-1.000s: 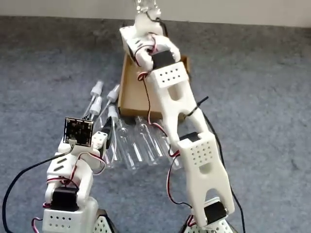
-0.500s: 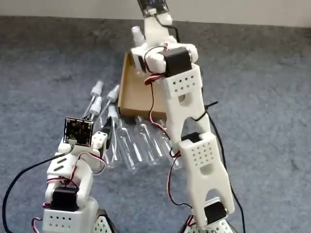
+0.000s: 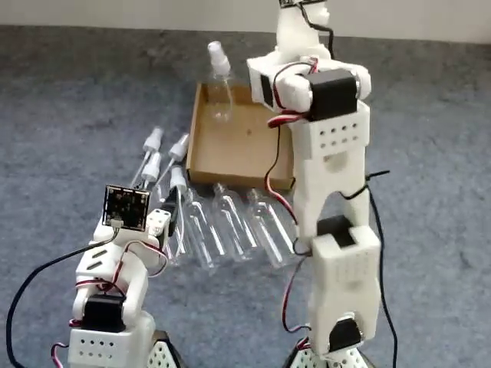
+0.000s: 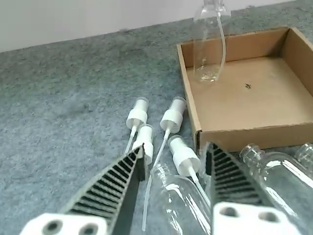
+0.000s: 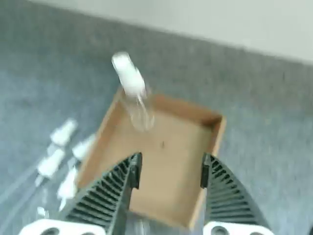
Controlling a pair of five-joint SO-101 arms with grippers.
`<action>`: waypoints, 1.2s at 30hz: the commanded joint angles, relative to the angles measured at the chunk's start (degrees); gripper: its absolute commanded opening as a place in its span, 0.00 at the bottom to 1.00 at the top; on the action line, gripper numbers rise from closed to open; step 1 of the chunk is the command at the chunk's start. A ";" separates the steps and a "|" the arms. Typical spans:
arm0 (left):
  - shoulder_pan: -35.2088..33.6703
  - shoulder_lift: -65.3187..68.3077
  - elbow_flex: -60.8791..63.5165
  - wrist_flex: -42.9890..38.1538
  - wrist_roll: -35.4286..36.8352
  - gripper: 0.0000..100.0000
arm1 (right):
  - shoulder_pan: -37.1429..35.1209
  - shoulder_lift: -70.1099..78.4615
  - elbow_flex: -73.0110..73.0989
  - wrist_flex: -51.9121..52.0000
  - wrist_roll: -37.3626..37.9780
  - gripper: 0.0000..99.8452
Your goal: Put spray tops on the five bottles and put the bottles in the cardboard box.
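Note:
A clear bottle with a white spray top (image 3: 219, 80) stands upright in the far left corner of the cardboard box (image 3: 201, 146). My right gripper (image 5: 170, 164) hangs open and empty high above the box (image 5: 215, 131), looking down on that bottle (image 5: 133, 95). Several uncapped bottles (image 3: 234, 222) lie side by side in front of the box. Several loose spray tops (image 3: 153, 139) lie left of it. My left gripper (image 4: 174, 154) is open, low over the nearest spray top (image 4: 183, 155) and the neck of a lying bottle (image 4: 181, 200).
Grey carpet covers the table. The right arm (image 3: 330, 146) rises tall beside the box's right edge. The box floor (image 4: 254, 93) is bare apart from the one bottle (image 4: 209, 39). Open carpet lies to the far left and right.
The right arm has lifted off the box and swung right, uncovering the capped bottle, which stays standing in the far left corner. The left arm has not moved.

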 commanded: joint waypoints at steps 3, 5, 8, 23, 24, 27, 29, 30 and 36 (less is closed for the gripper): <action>-0.31 -0.75 0.48 -2.55 -0.35 0.16 | -1.45 -17.98 38.37 -0.31 7.65 0.16; -0.31 -0.75 0.48 -2.55 -0.35 0.16 | -3.12 -22.73 49.54 -4.35 7.91 0.17; -0.31 -0.75 0.48 -2.55 -0.35 0.16 | -6.73 -28.62 63.96 -11.65 7.82 0.26; -0.31 -0.75 0.48 -2.55 -0.35 0.16 | -7.25 -33.01 97.80 -33.45 4.22 0.35; -0.31 -0.75 0.48 -2.55 -0.35 0.16 | -6.64 -33.01 98.77 -33.89 4.22 0.35; -0.31 -0.75 0.48 -2.55 -0.35 0.16 | -5.49 -32.92 102.02 -35.30 4.22 0.34; -0.31 -0.75 0.40 -2.55 -0.35 0.16 | -5.32 -32.92 104.75 -37.49 4.22 0.30; -0.31 -0.75 0.40 -2.55 -0.35 0.16 | -5.32 -32.92 106.15 -38.73 4.40 0.27; -0.31 -0.75 0.40 -2.55 -0.35 0.16 | -0.31 -33.36 112.22 -41.80 5.98 0.17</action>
